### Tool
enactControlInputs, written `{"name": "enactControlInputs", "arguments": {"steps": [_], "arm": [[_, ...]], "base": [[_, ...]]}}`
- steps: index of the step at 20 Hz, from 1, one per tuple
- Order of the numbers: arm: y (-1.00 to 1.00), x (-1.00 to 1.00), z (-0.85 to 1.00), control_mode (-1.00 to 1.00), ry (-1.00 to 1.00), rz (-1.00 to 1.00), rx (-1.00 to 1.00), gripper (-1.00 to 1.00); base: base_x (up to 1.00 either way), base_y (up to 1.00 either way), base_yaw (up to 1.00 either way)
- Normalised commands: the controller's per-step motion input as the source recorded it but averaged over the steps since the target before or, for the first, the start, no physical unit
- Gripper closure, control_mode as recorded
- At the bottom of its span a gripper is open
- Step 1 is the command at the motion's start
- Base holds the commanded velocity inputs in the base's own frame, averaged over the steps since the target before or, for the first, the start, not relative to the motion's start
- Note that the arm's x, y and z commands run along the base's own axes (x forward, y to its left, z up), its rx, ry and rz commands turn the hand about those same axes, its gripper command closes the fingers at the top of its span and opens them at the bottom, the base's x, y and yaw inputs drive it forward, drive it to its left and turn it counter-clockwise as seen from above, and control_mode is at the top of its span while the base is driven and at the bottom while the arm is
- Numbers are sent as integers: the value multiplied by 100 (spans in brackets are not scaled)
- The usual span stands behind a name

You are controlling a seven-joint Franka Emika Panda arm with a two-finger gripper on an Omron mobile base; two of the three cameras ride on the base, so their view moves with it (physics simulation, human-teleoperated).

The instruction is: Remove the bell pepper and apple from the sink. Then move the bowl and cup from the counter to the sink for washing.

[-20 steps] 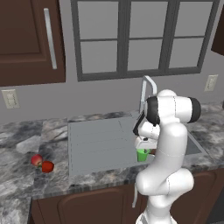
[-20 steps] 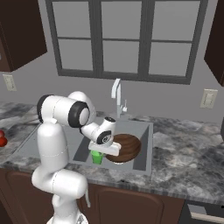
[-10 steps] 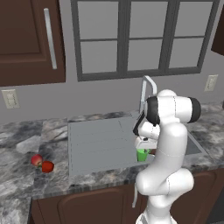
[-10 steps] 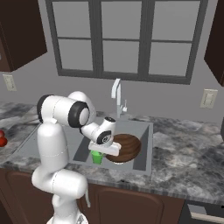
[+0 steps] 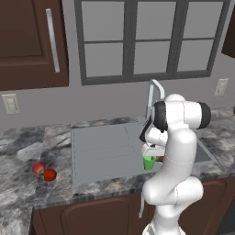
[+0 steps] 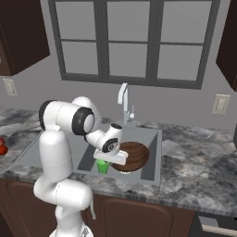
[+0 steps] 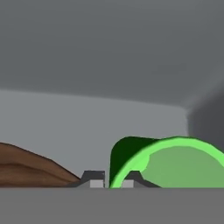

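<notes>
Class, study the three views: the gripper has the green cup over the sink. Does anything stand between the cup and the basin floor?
Nothing visible does. The gripper, shut on the cup rim, holds it inside the sink; the bowl sits beside it, not beneath.

Window (image 5: 149,39), upper centre; cabinet (image 5: 27,41) with handle (image 5: 53,39), upper left; outlet (image 5: 11,103), left wall; outlet (image 6: 221,104), right.
</notes>
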Motion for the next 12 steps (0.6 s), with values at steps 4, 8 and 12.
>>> {"name": "enactControlInputs", "arguments": {"steps": [4,8,12], "arm": [[0,-1,2,-100,0,0,0,-100],[0,-1,7,-100,0,0,0,-100],[0,0,7,-100,0,0,0,-100]], "base": [[0,0,0],[0,0,0],[0,0,0]]}}
